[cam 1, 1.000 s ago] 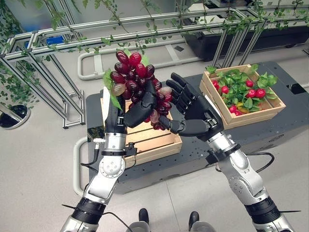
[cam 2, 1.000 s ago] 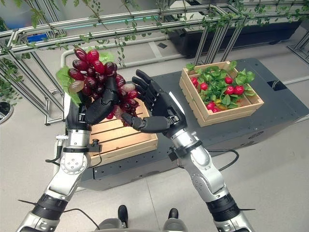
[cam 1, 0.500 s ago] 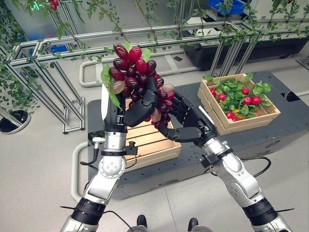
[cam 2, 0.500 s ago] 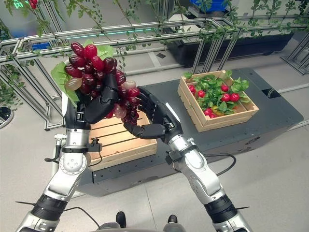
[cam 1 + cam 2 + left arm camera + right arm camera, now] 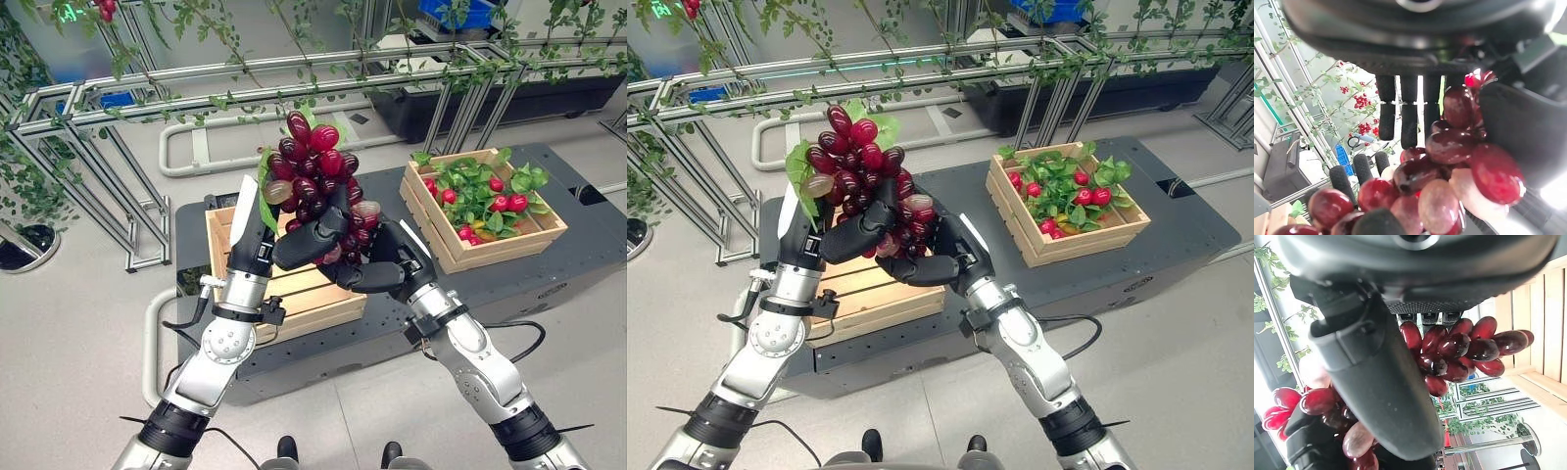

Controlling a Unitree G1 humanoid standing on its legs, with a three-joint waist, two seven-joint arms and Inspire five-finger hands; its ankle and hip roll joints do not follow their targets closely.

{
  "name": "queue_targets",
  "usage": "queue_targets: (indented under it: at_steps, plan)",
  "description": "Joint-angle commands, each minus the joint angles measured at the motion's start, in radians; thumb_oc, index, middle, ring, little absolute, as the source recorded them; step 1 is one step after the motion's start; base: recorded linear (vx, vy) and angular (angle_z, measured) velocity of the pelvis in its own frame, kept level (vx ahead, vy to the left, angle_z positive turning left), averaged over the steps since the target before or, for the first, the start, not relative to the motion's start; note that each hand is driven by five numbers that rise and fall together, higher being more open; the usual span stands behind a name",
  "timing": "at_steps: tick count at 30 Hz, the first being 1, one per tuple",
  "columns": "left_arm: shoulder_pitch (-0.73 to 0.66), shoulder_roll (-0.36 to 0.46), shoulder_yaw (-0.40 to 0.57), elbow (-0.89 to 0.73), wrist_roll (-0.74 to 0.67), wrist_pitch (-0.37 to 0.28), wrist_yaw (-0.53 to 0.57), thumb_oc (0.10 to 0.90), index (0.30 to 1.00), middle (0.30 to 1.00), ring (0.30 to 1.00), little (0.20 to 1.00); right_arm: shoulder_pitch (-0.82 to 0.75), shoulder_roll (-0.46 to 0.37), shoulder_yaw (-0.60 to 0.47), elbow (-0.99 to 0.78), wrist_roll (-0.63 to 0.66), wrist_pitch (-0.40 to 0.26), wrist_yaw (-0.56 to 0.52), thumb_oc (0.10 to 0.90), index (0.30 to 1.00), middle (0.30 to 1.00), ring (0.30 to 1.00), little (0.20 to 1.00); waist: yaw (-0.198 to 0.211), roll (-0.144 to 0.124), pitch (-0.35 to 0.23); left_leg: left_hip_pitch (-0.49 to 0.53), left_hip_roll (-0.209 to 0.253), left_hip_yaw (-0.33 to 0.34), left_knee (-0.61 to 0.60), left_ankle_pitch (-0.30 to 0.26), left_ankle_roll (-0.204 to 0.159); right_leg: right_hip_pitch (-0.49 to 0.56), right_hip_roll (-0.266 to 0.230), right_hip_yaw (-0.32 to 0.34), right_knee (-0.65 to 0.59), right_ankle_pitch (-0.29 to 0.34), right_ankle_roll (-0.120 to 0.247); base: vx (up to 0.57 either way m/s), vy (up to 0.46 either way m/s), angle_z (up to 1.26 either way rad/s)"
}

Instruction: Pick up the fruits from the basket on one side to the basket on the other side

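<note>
The grape bunch [image 5: 318,181] is held in the air above the left crate [image 5: 294,284], between the two hands, which suits a handover on the way to the right crate [image 5: 485,211]. The left hand [image 5: 309,240] has its fingers and thumb curled round the lower part of the bunch, so the cluster stands up above the hand with its leaf [image 5: 263,186] to the left. The right hand [image 5: 377,269] cups the bunch from below and the right, fingers still open against the grapes; my guess is that it is taking the weight. The right crate, on the worktop [image 5: 578,250] well to the right, already holds red fruit [image 5: 505,203] among leaves.
</note>
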Motion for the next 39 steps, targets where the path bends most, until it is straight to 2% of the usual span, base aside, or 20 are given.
queue_targets:
  at_steps: [1,8,9,10,11,38,39]
  plan:
    - [-0.095,0.01,-0.038,-0.032,0.025,-0.087,0.009,0.4,0.3,0.3,0.3,0.3,-0.055,0.03,-0.034,-0.078,0.117,-0.166,0.034,0.8,0.9,0.9,0.9,0.9,0.014,0.027,-0.125,0.041,-0.022,0.0,0.001,-0.136,-0.019,0.0,0.014,-0.023,0.001,-0.019,0.0,0.0,0.0,0.0]
    - [-0.085,0.028,-0.035,-0.02,0.043,-0.094,0.002,0.4,0.3,0.3,0.3,0.3,-0.044,0.019,-0.058,-0.104,0.184,-0.159,0.055,0.8,0.9,0.9,0.9,0.9,0.011,0.025,-0.127,0.038,-0.02,0.003,0.001,-0.134,-0.018,-0.005,0.015,-0.018,0.002,-0.02,0.001,0.0,0.0,0.0]
    - [-0.085,0.028,-0.038,-0.019,0.049,-0.096,0.009,0.4,0.3,0.3,0.3,0.3,-0.042,0.017,-0.056,-0.104,0.182,-0.152,0.048,0.595,0.592,0.592,0.592,0.592,0.01,0.025,-0.126,0.037,-0.019,0.003,0.001,-0.133,-0.018,-0.007,0.015,-0.016,0.002,-0.019,0.001,0.0,0.0,0.0]
    - [-0.086,0.028,-0.039,-0.018,0.05,-0.096,0.009,0.4,0.3,0.3,0.3,0.3,-0.042,0.017,-0.056,-0.104,0.182,-0.151,0.047,0.563,0.545,0.545,0.545,0.545,0.01,0.025,-0.127,0.037,-0.019,0.003,0.001,-0.133,-0.018,-0.007,0.015,-0.016,0.002,-0.019,0.001,0.0,0.0,0.0]
    - [-0.088,0.027,-0.041,-0.021,0.051,-0.091,0.01,0.4,0.3,0.3,0.3,0.3,-0.039,0.019,-0.053,-0.102,0.175,-0.148,0.042,0.4,0.3,0.3,0.3,0.3,0.01,0.025,-0.127,0.036,-0.019,0.004,0.001,-0.133,-0.018,-0.007,0.015,-0.016,0.001,-0.019,0.001,0.0,0.0,0.0]
    - [-0.067,0.036,-0.047,-0.001,0.08,-0.079,0.028,0.4,0.3,0.3,0.3,0.3,-0.009,0.044,-0.054,-0.074,0.163,-0.158,0.001,0.4,0.3,0.3,0.3,0.3,0.008,0.027,-0.133,0.033,-0.016,0.006,0.001,-0.126,-0.018,-0.012,0.015,-0.007,0.001,-0.015,0.0,0.0,0.0,0.0]
    - [-0.064,0.037,-0.039,-0.001,0.081,-0.077,0.026,0.48,0.42,0.42,0.42,0.42,-0.005,0.043,-0.059,-0.072,0.163,-0.16,-0.002,0.4,0.3,0.3,0.3,0.3,0.009,0.027,-0.134,0.033,-0.015,0.005,0.001,-0.126,-0.018,-0.012,0.015,-0.007,0.001,-0.014,0.0,0.0,0.0,0.0]
